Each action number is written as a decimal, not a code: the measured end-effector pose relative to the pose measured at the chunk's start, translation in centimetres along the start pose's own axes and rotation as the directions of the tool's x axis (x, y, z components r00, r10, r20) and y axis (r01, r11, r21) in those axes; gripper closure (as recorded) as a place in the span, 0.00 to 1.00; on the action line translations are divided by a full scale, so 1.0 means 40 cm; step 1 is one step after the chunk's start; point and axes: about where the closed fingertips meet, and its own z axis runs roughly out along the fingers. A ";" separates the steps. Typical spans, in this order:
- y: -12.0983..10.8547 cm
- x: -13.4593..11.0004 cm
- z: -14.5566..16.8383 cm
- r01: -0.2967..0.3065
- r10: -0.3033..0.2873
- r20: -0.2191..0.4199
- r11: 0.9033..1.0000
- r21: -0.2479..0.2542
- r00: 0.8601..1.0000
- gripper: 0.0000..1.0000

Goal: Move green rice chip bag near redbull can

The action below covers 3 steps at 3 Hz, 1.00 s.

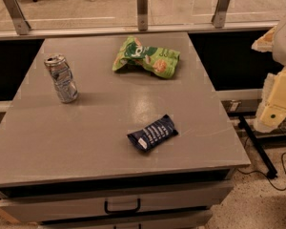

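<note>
A grey table (100, 128) fills most of the view, seen from above, with a drawer and dark handle (122, 207) in its near face. Past the table's right edge, clear of its top and off to the side, the cream-coloured gripper (275, 106) of the robot arm hangs at about the table's mid-depth. Whether it is open or closed cannot be told, and it holds nothing that can be seen.

The green rice chip bag (148, 57) lies crumpled near the table's far edge, a little right of centre, with its logo facing up. The redbull can (62, 78), dented, stands on the table's left side, well apart from the bag, with bare tabletop between them. A small dark blue packet (152, 132) with white stripes lies flat at the table's middle, toward the near edge, touching neither.
</note>
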 end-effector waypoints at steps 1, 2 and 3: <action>0.000 0.000 0.000 0.000 0.000 0.000 1.000 0.000 1.000 0.00; -0.052 -0.031 0.045 -0.007 0.007 0.106 1.000 -0.006 0.994 0.00; -0.138 -0.107 0.127 -0.074 0.077 0.325 0.997 -0.020 0.943 0.00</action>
